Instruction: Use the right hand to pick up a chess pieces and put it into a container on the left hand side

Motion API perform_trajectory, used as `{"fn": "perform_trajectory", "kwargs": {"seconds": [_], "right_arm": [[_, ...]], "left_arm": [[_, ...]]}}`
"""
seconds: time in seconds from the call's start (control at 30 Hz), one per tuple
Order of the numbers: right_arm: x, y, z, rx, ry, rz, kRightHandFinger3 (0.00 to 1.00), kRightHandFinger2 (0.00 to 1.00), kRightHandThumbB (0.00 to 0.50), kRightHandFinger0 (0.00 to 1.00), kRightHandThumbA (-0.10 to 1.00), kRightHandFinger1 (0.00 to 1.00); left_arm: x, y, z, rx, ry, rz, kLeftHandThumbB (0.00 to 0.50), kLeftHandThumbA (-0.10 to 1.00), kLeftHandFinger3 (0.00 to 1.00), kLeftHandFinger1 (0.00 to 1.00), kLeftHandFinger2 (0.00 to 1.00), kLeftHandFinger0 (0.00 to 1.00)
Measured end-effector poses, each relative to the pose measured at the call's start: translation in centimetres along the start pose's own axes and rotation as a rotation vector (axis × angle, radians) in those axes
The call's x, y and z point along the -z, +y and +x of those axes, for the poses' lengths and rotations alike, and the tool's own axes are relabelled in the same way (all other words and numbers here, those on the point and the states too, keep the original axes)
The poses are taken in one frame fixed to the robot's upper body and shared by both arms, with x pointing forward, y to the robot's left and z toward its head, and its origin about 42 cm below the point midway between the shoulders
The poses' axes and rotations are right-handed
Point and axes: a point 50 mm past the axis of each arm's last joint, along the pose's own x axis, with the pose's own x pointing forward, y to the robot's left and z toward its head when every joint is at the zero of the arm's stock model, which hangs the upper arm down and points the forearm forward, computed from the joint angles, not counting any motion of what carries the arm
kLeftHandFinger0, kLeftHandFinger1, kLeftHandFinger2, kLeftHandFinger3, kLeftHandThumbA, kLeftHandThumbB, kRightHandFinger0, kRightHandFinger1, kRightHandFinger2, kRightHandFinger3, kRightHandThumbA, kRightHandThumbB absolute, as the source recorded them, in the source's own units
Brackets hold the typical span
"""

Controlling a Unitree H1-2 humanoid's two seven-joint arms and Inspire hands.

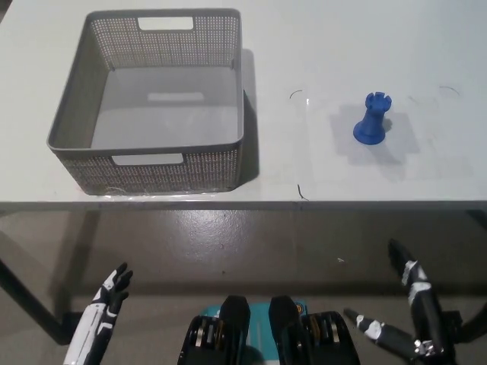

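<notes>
A blue rook (372,119) stands upright on the white table (327,46), out toward two o'clock in the head view. It has a notched crown on top, a waist that narrows below it, and a round flared base; its colour is an even, strong blue and it throws a soft shadow to its right. Nothing touches it.

The grey basket (156,99) sits at about ten o'clock, well apart from the rook, its mesh walls pierced by a handle slot at the near and far sides. Its floor is bare.

Both hands hang below the table's front edge, over the floor. The black right hand (411,319) is at five o'clock, fingers spread wide and holding nothing. The white left hand (103,308) rests at seven o'clock, its dark-tipped fingers loosely apart and likewise empty.
</notes>
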Motion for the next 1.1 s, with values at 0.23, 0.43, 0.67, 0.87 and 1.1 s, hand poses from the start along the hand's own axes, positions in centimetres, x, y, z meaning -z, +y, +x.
{"fn": "perform_trajectory", "kwargs": {"seconds": [0.23, 0.43, 0.67, 0.87, 1.1], "right_arm": [[-3.8, -1.3, 2.5, 0.055, -0.155, -0.083, 1.0, 1.0, 0.315, 1.0, 1.0, 1.0], [-6.0, -2.0, 6.6, 0.074, -0.235, -0.139, 1.0, 1.0, 0.309, 1.0, 1.0, 1.0], [-8.1, -2.8, 11.9, 0.086, -0.244, -0.182, 1.0, 1.0, 0.326, 1.0, 1.0, 1.0], [-8.3, -3.9, 17.5, 0.079, -0.169, -0.218, 1.0, 1.0, 0.315, 1.0, 1.0, 1.0], [-8.6, -4.8, 24.4, 0.078, -0.059, -0.231, 1.0, 1.0, 0.382, 1.0, 1.0, 1.0]], "left_arm": [[-0.6, -1.2, 0.0, 0.079, -0.021, 0.0, 0.486, 1.0, 1.0, 1.0, 1.0, 1.0], [-0.6, -1.4, 0.0, 0.121, -0.022, 0.009, 0.417, 1.0, 1.0, 1.0, 1.0, 1.0], [-0.5, -1.6, -0.1, 0.135, -0.021, 0.01, 0.404, 1.0, 1.0, 1.0, 1.0, 1.0], [-0.5, -1.5, -0.1, 0.134, -0.021, 0.013, 0.401, 1.0, 1.0, 1.0, 1.0, 1.0], [-0.6, -1.4, 0.1, 0.132, -0.026, 0.014, 0.419, 1.0, 1.0, 1.0, 1.0, 1.0]]}}
